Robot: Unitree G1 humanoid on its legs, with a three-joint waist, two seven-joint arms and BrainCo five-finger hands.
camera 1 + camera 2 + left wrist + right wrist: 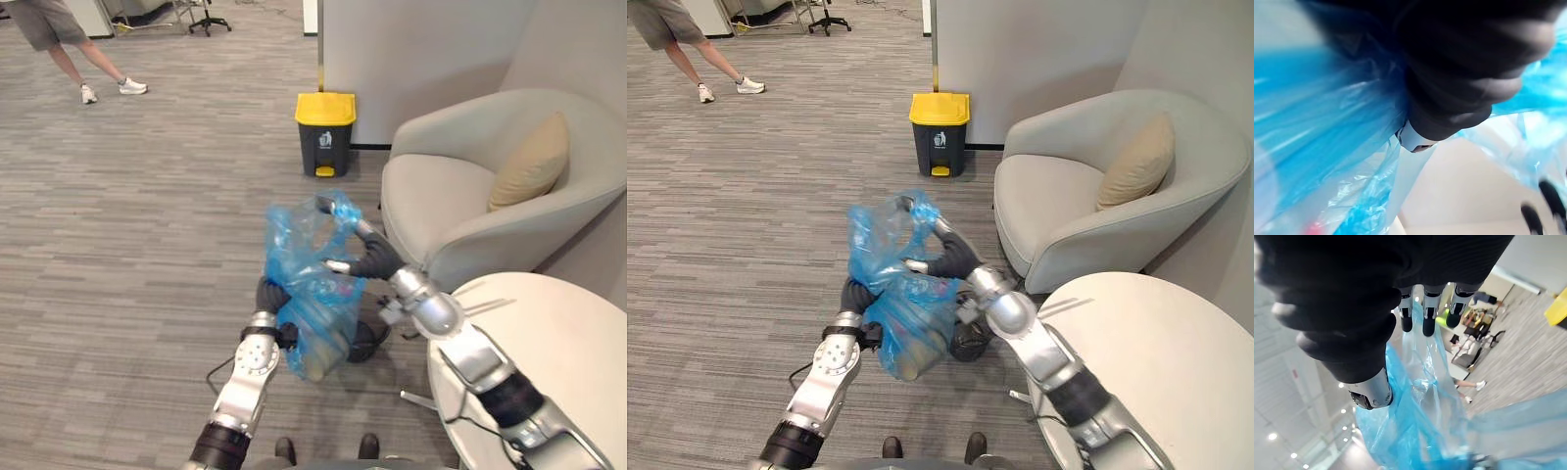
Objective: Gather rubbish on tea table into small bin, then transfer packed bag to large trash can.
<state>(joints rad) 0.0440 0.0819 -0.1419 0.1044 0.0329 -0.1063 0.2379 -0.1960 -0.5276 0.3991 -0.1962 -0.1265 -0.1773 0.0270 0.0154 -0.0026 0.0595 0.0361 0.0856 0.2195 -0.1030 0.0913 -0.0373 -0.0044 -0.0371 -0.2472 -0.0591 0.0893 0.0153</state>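
Observation:
A blue plastic bag [312,294] with rubbish in its bottom hangs above the floor between my two hands. My right hand [367,257] reaches over from the table side, and its fingers [1427,308] are opening at the bag's bunched top edge. My left hand [269,294] lies against the bag's left side, its front hidden by the plastic [1327,147]. The small black bin [370,343] sits on the floor just under and behind the bag. Farther ahead, the large trash can [325,132] with a yellow lid stands by the wall.
The round white tea table [558,352] is at my lower right. A light grey armchair [460,201] with a tan cushion [534,162] stands right of the trash can. A person [59,39] walks at the far left. Grey carpet lies between me and the can.

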